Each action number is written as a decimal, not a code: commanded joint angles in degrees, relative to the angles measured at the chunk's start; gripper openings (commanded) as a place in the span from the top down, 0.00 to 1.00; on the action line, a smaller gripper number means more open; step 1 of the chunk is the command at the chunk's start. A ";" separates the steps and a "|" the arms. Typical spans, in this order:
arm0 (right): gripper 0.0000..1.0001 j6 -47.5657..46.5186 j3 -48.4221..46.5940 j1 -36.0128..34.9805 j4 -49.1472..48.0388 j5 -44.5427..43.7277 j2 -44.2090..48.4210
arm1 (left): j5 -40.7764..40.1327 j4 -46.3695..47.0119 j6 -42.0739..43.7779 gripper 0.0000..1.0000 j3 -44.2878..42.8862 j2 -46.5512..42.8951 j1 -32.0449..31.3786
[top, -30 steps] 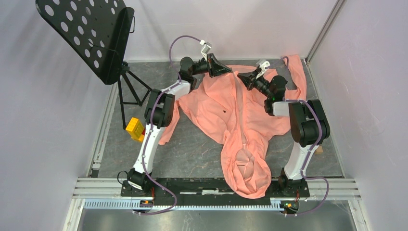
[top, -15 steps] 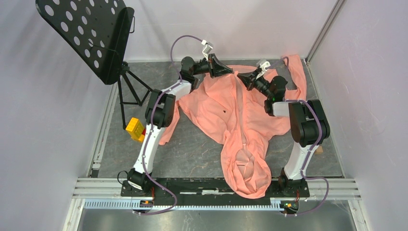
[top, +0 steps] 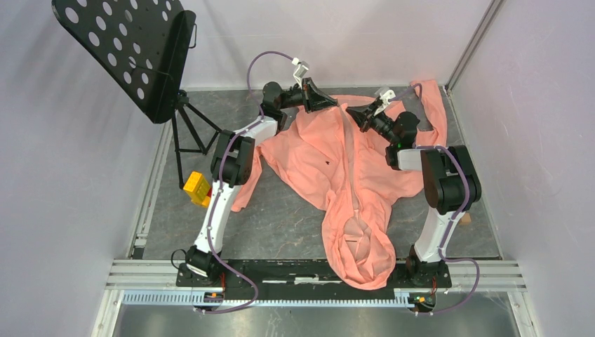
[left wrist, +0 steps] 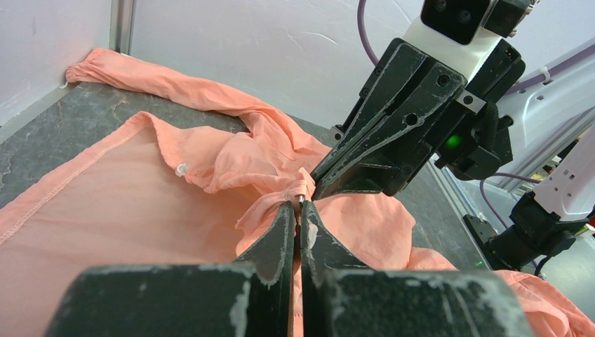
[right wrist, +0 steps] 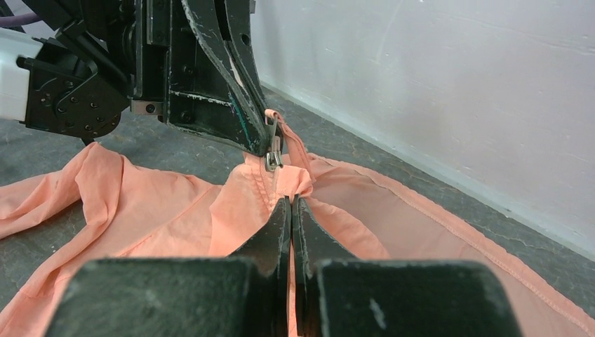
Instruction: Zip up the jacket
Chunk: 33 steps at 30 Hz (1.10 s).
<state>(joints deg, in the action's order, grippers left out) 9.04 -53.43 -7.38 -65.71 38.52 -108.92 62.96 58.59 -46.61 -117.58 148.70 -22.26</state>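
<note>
The jacket (top: pixel 330 168) lies from the table's (top: pixel 281 217) far edge to its near edge; at the far edge the left gripper (left wrist: pixel 297 208) pinches the zipper slider's pull tab and the right gripper pinches the fabric beside it; slack cloth could jam the slider, or slip free.

Bright, even white light, soft shadows; both wrist views blur along their near bottom edge.
</note>
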 commanded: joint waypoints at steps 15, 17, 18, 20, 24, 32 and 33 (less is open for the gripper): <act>1.00 0.26 -1.23 0.08 -1.96 0.67 0.20 | 0.23 2.81 -1.93 0.98 -2.05 0.52 -0.30; 1.00 0.35 -1.33 0.09 -1.98 0.86 0.25 | 0.32 2.76 -1.99 0.98 -2.13 0.60 -0.28; 1.00 0.30 -1.40 0.08 -1.96 0.83 0.13 | 0.32 2.83 -1.99 0.98 -2.08 0.67 -0.31; 1.00 0.34 -1.41 0.00 -1.88 0.68 -0.01 | 0.49 2.94 -2.16 0.98 -2.21 0.62 -0.40; 1.00 0.31 -1.50 0.02 -1.69 0.68 0.03 | 0.60 3.39 -2.33 0.98 -2.22 0.62 -0.40; 1.00 0.31 -1.68 0.02 -1.41 0.52 -0.12 | 0.76 4.26 -3.22 0.98 -2.48 0.80 -0.58; 1.00 0.28 -1.68 -0.02 -1.35 0.44 -0.15 | 0.82 4.32 -3.31 0.98 -2.48 0.88 -0.59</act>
<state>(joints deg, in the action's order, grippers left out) 9.34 -53.43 -7.38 -65.47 38.54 -108.92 63.13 60.16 -47.62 -117.60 148.70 -22.37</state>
